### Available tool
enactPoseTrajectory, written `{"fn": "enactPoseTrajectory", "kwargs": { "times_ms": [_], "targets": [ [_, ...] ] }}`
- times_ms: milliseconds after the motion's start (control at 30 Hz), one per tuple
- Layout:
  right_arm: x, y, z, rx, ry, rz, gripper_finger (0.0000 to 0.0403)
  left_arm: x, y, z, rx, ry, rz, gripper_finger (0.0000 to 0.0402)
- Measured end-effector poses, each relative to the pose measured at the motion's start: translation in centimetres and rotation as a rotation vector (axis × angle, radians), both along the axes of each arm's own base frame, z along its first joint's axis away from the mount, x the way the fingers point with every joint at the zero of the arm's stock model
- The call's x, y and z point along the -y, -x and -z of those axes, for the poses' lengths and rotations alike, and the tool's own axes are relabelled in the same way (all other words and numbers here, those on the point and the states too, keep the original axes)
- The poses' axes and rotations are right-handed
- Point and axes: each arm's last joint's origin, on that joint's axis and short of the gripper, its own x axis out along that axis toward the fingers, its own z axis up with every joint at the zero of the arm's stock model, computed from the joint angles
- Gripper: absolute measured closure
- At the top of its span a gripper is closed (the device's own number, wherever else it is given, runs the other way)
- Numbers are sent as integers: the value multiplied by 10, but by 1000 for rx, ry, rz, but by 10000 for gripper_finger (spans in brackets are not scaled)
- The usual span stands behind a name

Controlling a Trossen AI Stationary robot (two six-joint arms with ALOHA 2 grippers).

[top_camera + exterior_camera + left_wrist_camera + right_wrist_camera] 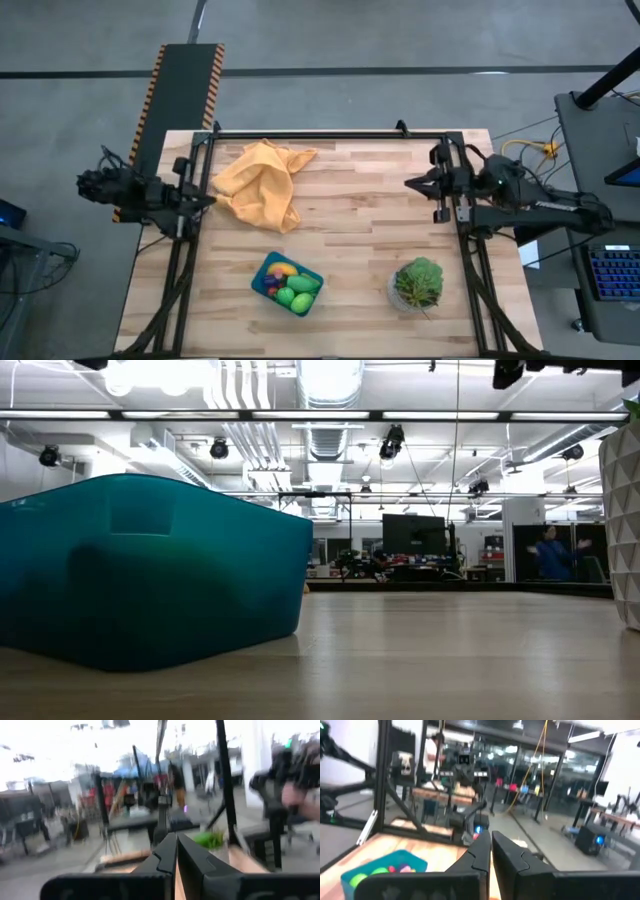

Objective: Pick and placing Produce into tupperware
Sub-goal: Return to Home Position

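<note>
The teal-blue tupperware (287, 284) sits on the table near its near edge, seen close in the low view (150, 570) and in the right wrist view (382, 867). Inside it lie the produce pieces (293, 287): green ovals, a yellow banana, a purple piece and small pink bits. My left gripper (212, 200) hovers at the table's left edge, its fingers shut together (176, 851). My right gripper (410, 184) hovers at the right side, also shut (491, 847). Neither holds anything.
An orange-yellow cloth (262, 183) lies crumpled on the far left part of the table. A leafy green plant in a white pot (418, 284) stands near the right near corner. A black frame (330, 133) runs around the table's far and side edges.
</note>
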Motion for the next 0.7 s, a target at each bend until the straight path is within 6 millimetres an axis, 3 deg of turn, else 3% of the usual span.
{"fn": "enactPoseTrajectory", "kwargs": {
  "times_ms": [200,367,600,700],
  "targets": [
    [-1,7,22,84,9,4,394,-4,6,19,38,-18,-72,401],
    [0,6,29,72,1,36,394,-11,20,20,92,-12,-107,401],
    [1,2,25,77,-3,34,394,-4,3,36,70,-1,-101,401],
    [1,0,26,67,-5,35,394,3,-8,51,49,50,9,401]
  ]
}}
